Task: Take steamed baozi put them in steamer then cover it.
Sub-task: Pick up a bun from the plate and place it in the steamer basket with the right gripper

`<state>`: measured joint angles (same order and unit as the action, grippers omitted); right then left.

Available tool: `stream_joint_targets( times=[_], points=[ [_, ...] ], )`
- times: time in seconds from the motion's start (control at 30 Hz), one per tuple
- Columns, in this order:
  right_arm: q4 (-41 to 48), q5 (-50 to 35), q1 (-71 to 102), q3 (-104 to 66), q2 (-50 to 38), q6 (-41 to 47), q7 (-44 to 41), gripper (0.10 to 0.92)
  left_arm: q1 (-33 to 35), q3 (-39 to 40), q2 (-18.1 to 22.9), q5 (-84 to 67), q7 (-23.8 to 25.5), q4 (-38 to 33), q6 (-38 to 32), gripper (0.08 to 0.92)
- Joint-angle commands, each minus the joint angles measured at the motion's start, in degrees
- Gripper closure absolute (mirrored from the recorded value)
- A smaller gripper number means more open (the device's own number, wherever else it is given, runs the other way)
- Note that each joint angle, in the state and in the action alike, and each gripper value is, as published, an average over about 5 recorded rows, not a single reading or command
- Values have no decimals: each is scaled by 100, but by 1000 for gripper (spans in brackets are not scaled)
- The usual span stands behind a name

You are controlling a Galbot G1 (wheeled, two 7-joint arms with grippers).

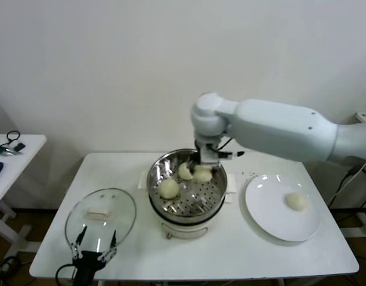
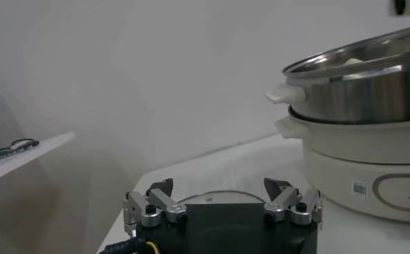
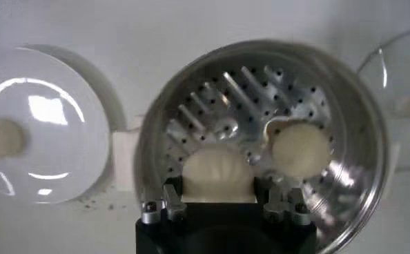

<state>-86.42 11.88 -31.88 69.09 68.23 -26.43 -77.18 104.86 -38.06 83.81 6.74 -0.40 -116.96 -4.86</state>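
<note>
The steamer [image 1: 186, 211] stands mid-table, and two baozi lie on its perforated tray. My right gripper [image 1: 204, 162] reaches down into the pot at its far side and is shut on a third baozi [image 1: 202, 174]. In the right wrist view that baozi [image 3: 217, 172] fills the space between the jaws of the right gripper [image 3: 221, 188], and another baozi [image 3: 300, 148] rests beside it. A fourth baozi [image 1: 296, 201] remains on the white plate [image 1: 263, 211]. The cover [image 1: 101, 229] lies flat on the table left of the steamer. My left gripper [image 1: 93, 255] hangs open over the cover's near rim.
A white side table [image 1: 16, 156] with small items stands at the far left. In the left wrist view the steamer [image 2: 371, 96] rises on its white base beyond the left gripper [image 2: 222, 197]. The plate [image 3: 67, 152] lies right of the pot.
</note>
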Motion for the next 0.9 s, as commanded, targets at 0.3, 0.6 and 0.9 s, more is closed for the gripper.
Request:
stream_joint_targets(
  times=[0.3,0.6,0.9],
  points=[
    [-88,434,733,223,632,-143,-46,355,-15,11,14,-75,-10,77,-27,177],
    [-265,435,668,278,238,-219,-78,355,-38,-4,6,-83,-12,161,-29,177],
    [-218,474,690,211,154,-244,23,262,-108,0,21,-84,-24,172,7,177]
  ],
)
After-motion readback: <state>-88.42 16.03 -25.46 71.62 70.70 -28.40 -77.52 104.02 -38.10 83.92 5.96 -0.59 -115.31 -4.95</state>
